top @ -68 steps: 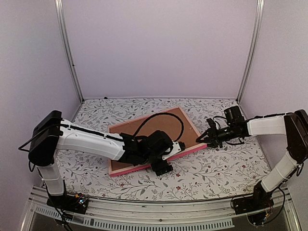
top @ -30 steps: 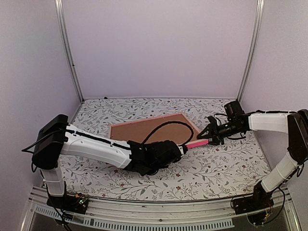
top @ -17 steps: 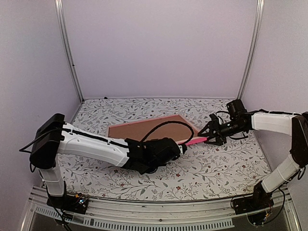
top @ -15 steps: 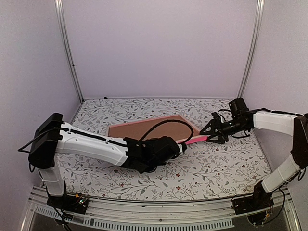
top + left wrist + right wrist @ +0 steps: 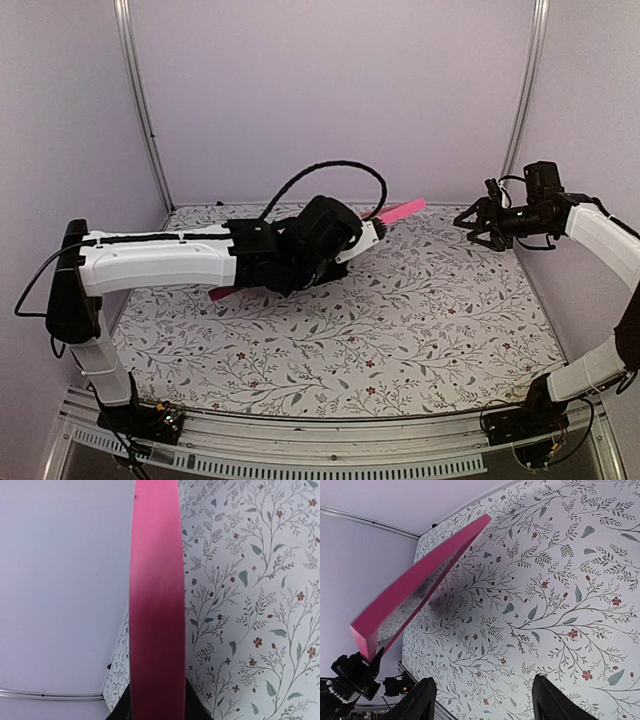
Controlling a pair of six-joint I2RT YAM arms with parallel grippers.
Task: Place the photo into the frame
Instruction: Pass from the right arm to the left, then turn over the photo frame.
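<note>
Two arms: we've got both up over the table (image 5: 420, 320), the left arm reaching across its middle and the right arm off at its right edge.
Frame: there's the frame (image 5: 402, 211), edge-on to us as a thin pink bar. It is tilted, with its high end well above the table and pointing toward the table's back right.
Frame's low end: it peeks out under the left arm near the table's left side, and we can't tell whether it touches the table.
Left gripper: the left gripper (image 5: 372, 227) is clamped on the frame. In its wrist view the frame (image 5: 155, 605) runs straight up from between the two dark fingers.
Right gripper: the right gripper (image 5: 466, 228) hangs above the table's right edge, spread wide, holding nothing, and apart from the frame's high tip.
Right wrist view: we look down on the flowered table, and the frame (image 5: 415, 582) slants over it with a shadow beneath.
</note>
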